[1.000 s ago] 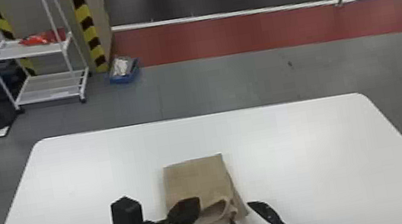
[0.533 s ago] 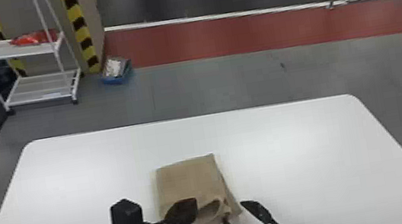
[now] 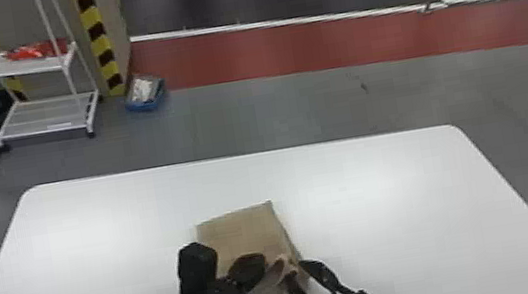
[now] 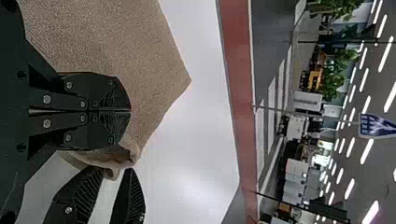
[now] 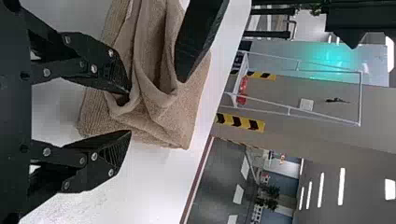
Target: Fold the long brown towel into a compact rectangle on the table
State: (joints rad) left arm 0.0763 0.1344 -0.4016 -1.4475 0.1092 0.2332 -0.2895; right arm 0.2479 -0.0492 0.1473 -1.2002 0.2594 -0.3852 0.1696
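White bench (image 3: 417, 226) is showing rounded far corners. Brown towel (image 3: 244, 233) is lying folded on bench, sitting back from bench's far edge, roughly midway between bench's side edges, fold bunching toward bench's right side.

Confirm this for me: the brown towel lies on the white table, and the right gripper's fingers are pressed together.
Not quite: the right gripper has its fingers spread apart, as the right wrist view shows. The brown towel does lie on the white table.
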